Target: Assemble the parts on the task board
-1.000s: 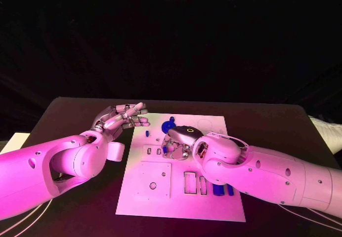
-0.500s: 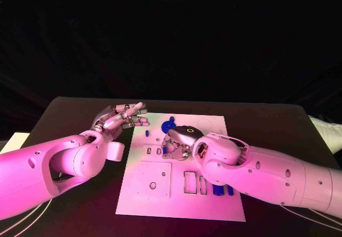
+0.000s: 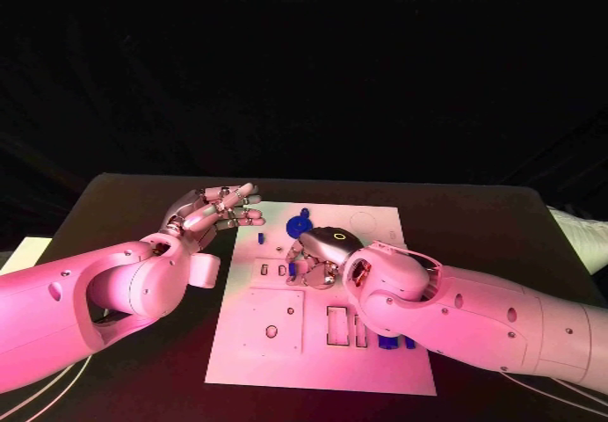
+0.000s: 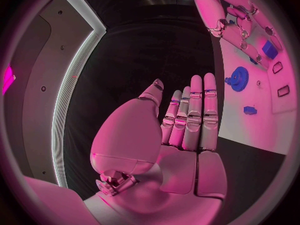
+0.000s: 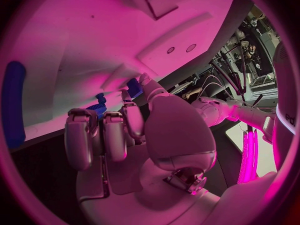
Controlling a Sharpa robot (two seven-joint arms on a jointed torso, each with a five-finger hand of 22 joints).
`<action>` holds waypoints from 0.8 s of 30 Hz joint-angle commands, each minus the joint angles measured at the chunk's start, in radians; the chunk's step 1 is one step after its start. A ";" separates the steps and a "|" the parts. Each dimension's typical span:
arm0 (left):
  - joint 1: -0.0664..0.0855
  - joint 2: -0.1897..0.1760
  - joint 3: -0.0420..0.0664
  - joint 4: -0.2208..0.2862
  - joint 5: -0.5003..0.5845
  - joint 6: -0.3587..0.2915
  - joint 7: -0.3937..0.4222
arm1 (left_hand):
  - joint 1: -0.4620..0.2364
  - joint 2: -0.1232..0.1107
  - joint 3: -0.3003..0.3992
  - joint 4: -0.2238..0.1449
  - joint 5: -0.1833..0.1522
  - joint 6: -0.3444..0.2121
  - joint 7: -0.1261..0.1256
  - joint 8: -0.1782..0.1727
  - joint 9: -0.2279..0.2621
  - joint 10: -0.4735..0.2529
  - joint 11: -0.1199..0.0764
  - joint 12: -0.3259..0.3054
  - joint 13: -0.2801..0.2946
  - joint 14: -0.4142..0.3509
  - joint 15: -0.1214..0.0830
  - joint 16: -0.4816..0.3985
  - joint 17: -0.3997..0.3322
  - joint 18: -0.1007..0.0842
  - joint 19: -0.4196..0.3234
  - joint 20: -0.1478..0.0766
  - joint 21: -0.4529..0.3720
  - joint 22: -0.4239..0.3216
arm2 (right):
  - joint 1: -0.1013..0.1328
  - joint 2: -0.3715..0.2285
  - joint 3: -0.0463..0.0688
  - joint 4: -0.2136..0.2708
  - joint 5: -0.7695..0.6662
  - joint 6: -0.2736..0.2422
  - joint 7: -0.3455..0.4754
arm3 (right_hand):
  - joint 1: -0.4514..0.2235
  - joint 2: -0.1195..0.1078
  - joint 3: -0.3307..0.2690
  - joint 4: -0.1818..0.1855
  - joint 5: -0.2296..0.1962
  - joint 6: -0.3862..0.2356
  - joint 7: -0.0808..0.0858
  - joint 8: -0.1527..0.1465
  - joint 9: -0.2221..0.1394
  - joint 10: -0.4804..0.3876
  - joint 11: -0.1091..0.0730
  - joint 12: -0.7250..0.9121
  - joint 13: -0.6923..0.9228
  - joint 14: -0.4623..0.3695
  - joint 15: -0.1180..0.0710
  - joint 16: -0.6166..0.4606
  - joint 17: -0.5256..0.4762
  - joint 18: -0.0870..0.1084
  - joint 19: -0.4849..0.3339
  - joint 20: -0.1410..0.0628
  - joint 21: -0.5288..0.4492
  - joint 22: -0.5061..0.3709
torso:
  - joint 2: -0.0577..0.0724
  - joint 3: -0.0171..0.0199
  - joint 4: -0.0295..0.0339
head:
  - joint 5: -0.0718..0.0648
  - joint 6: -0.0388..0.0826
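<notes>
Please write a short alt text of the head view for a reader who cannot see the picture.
The right hand is low over the white task board, fingers on a small blue part. The left hand is raised, empty, beside the board's far left corner. A blue gear lies near the far edge.

From my end the backdrop is basically black — dark drapery (image 3: pixel 304 88) hangs behind the black table (image 3: pixel 481 220). Pink light washes over everything. Off to one side I can see a grey wall panel (image 4: pixel 47 85) edged with a pale lit strip (image 4: pixel 65 110) — plus some cabling and equipment racks (image 5: pixel 250 45).
</notes>
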 commanded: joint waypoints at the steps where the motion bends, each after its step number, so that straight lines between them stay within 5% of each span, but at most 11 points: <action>1: 0.000 0.001 0.000 -0.001 0.002 0.024 0.006 | 0.002 0.011 0.000 -0.006 0.003 0.001 0.004 -0.007 -0.001 0.003 0.000 -0.005 0.002 0.001 0.004 -0.005 0.001 0.019 -0.002 0.005 0.005 -0.001 | -0.005 -0.006 -0.001 0.013 -0.010 -0.095 0.016 | -0.008 -0.009 -0.010 0.001 0.000 -0.008 -0.002 -0.002 -0.002 -0.005 0.002 -0.003 0.052 0.083 0.006 -0.004 0.156 -0.013 0.023 0.008 -0.006 0.069 | 0.000 0.0012 0.0003 | 0.000 0.000; 7: 0.000 0.000 0.000 -0.006 -0.010 0.022 -0.010 | 0.002 0.011 0.001 -0.009 0.003 0.004 0.000 -0.006 -0.001 0.008 -0.003 -0.003 0.002 0.010 0.001 -0.002 0.007 0.020 0.003 0.003 0.009 0.000 | -0.010 -0.036 0.001 0.050 0.027 -0.235 0.134 | -0.021 -0.027 -0.049 0.029 0.013 -0.017 -0.001 0.000 -0.003 -0.005 0.004 -0.001 0.050 0.084 0.008 -0.002 0.163 -0.012 0.023 0.010 -0.007 0.067 | 0.000 0.0009 -0.0004 | 0.002 -0.002; 10: 0.000 -0.002 0.000 -0.013 -0.069 0.026 -0.049 | -0.002 0.009 0.002 -0.015 0.002 0.019 -0.013 -0.005 0.001 0.040 -0.021 0.006 0.008 0.087 -0.021 0.041 0.044 0.022 0.051 -0.016 0.046 0.017 | -0.011 -0.059 0.007 0.065 0.093 -0.297 0.252 | -0.019 -0.025 -0.058 0.038 0.018 -0.033 0.003 -0.005 -0.006 -0.008 0.007 -0.004 0.047 0.084 0.010 -0.002 0.162 -0.012 0.022 0.011 -0.009 0.065 | -0.001 0.0010 -0.0014 | 0.003 -0.001; 13: 0.000 -0.005 0.000 -0.020 -0.175 0.046 -0.145 | -0.016 0.004 0.001 -0.012 0.002 0.053 -0.039 0.006 0.006 0.135 -0.057 0.045 0.029 0.227 -0.063 0.149 0.123 0.022 0.148 -0.055 0.129 0.059 | -0.007 -0.093 0.019 0.081 0.214 -0.305 0.399 | 0.002 -0.014 -0.064 0.044 0.026 -0.057 0.010 -0.005 -0.012 -0.017 0.013 -0.015 0.038 0.082 0.016 -0.007 0.154 -0.010 0.018 0.016 -0.013 0.057 | -0.003 0.0010 -0.0035 | 0.005 0.002; 14: 0.000 -0.006 0.000 -0.022 -0.217 0.052 -0.187 | -0.017 0.002 0.004 -0.011 0.001 0.071 -0.051 0.013 0.010 0.181 -0.072 0.068 0.042 0.288 -0.080 0.292 0.246 0.023 0.189 -0.071 0.169 0.080 | -0.004 -0.109 0.023 0.087 0.263 -0.292 0.439 | 0.013 -0.007 -0.061 0.041 0.029 -0.055 0.010 -0.002 -0.011 -0.021 0.013 -0.019 0.035 0.081 0.016 -0.009 0.151 -0.010 0.016 0.017 -0.015 0.053 | -0.004 0.0011 -0.0038 | 0.006 0.001; 15: 0.001 -0.006 0.000 -0.024 -0.260 0.064 -0.236 | -0.017 -0.002 0.006 -0.012 0.000 0.091 -0.066 0.020 0.014 0.231 -0.090 0.097 0.059 0.332 -0.099 0.549 0.481 0.015 0.244 -0.089 0.255 0.161 | 0.001 -0.125 0.026 0.093 0.312 -0.275 0.472 | 0.024 -0.003 -0.058 0.038 0.031 -0.055 0.010 -0.002 -0.012 -0.027 0.013 -0.029 0.028 0.078 0.016 -0.016 0.140 -0.007 0.010 0.017 -0.022 0.041 | -0.005 0.0011 -0.0041 | 0.006 0.001; 17: 0.001 -0.005 0.000 -0.030 -0.350 0.106 -0.344 | -0.033 -0.014 0.002 -0.005 0.002 0.116 -0.091 0.029 0.024 0.290 -0.119 0.160 0.108 0.349 -0.120 0.947 0.857 -0.020 0.325 -0.114 0.481 0.419 | 0.010 -0.159 0.033 0.104 0.407 -0.239 0.510 | 0.047 0.010 -0.050 0.030 0.033 -0.055 0.010 -0.002 -0.012 -0.040 0.013 -0.049 0.013 0.073 0.016 -0.027 0.121 -0.002 0.000 0.018 -0.034 0.019 | -0.009 0.0017 -0.0046 | 0.008 -0.002; 20: 0.004 -0.003 0.001 -0.037 -0.492 0.177 -0.498 | -0.073 -0.020 -0.015 0.018 0.001 0.146 -0.121 0.046 0.045 0.325 -0.129 0.296 0.227 0.360 -0.139 1.214 1.121 -0.051 0.356 -0.130 0.678 0.655 | 0.025 -0.216 0.043 0.115 0.556 -0.195 0.539 | 0.057 0.019 -0.046 0.027 0.035 -0.051 0.010 0.000 -0.011 -0.044 0.012 -0.055 0.008 0.072 0.015 -0.031 0.116 -0.001 -0.002 0.018 -0.037 0.014 | -0.016 0.0025 -0.0089 | 0.010 -0.003; 21: 0.006 -0.002 0.001 -0.040 -0.534 0.203 -0.542 | -0.094 -0.016 -0.027 0.034 0.001 0.160 -0.120 0.060 0.059 0.326 -0.140 0.393 0.318 0.366 -0.145 1.281 1.189 -0.060 0.364 -0.132 0.737 0.728 | 0.028 -0.231 0.046 0.117 0.589 -0.188 0.542 | 0.059 0.022 -0.045 0.027 0.038 -0.048 0.009 0.002 -0.011 -0.044 0.012 -0.054 0.008 0.072 0.015 -0.032 0.116 -0.001 -0.002 0.017 -0.037 0.014 | -0.018 0.0027 -0.0100 | 0.011 -0.003; 24: 0.034 0.009 0.001 -0.058 -0.703 0.303 -0.716 | -0.143 0.000 -0.065 0.084 0.001 0.179 -0.128 0.105 0.108 0.324 -0.160 0.819 0.753 0.380 -0.146 1.370 1.281 -0.087 0.403 -0.145 0.907 0.958 | 0.044 -0.289 0.057 0.116 0.696 -0.180 0.546 | 0.062 0.029 -0.044 0.027 0.060 -0.040 0.007 0.004 -0.009 -0.042 0.010 -0.053 0.007 0.072 0.013 -0.034 0.115 -0.001 -0.002 0.016 -0.039 0.013 | -0.025 0.0037 -0.0145 | 0.015 -0.007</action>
